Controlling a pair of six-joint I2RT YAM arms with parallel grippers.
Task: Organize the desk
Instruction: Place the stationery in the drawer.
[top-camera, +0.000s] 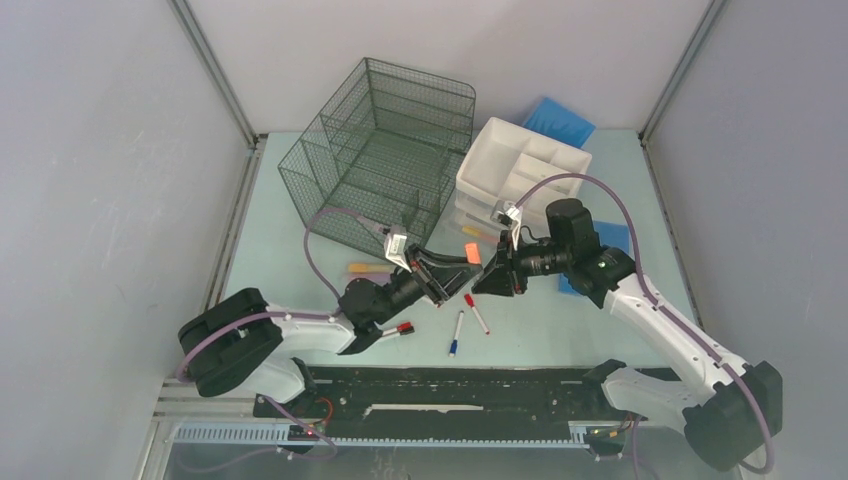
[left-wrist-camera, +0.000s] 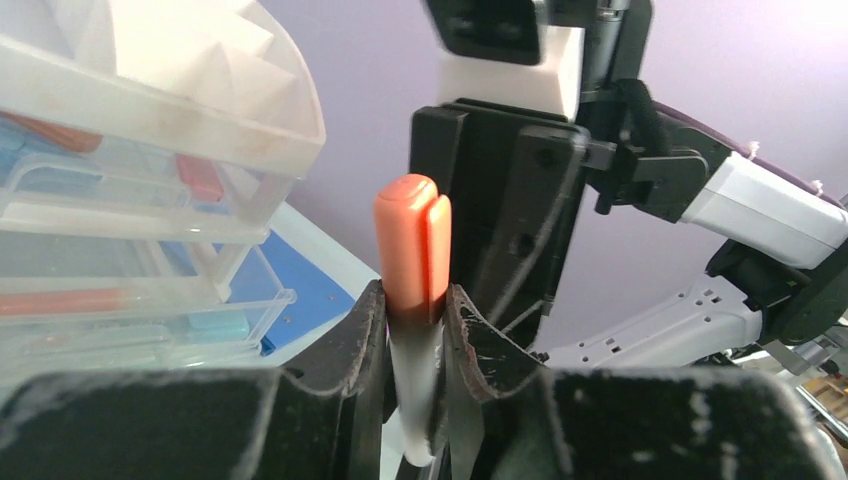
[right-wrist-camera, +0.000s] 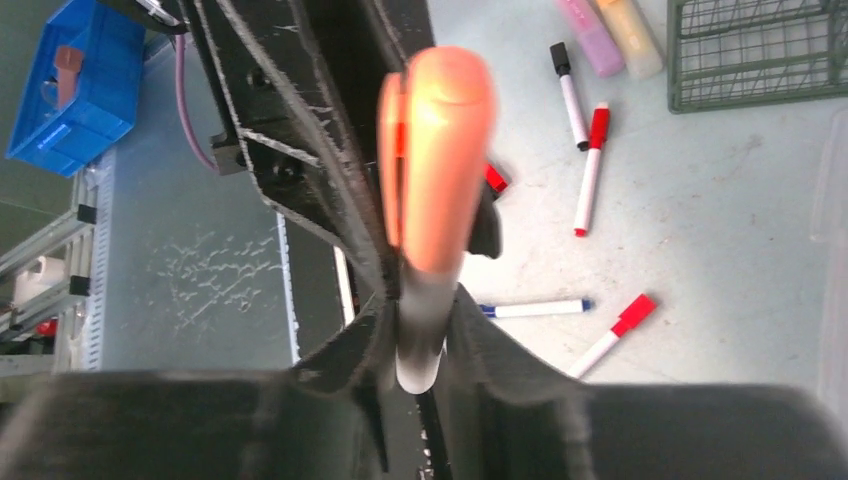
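Surface, large, flat, matte and pale mint-green, spreads between grey walls and carries everything else. A dark wire-mesh organizer stands just left of a white plastic drawer unit. A flat blue plastic tray lies behind the drawer unit. In front of the drawer unit the two arms meet. The left gripper is clamped on the pale barrel of an orange-capped marker, whose cap sticks out past the fingers. The right gripper grips the same marker from the opposite side, both fingers against it. Farther in front of the drawer unit, a thin red-capped pen and a thin blue-capped pen lie loose on the surface, close together.
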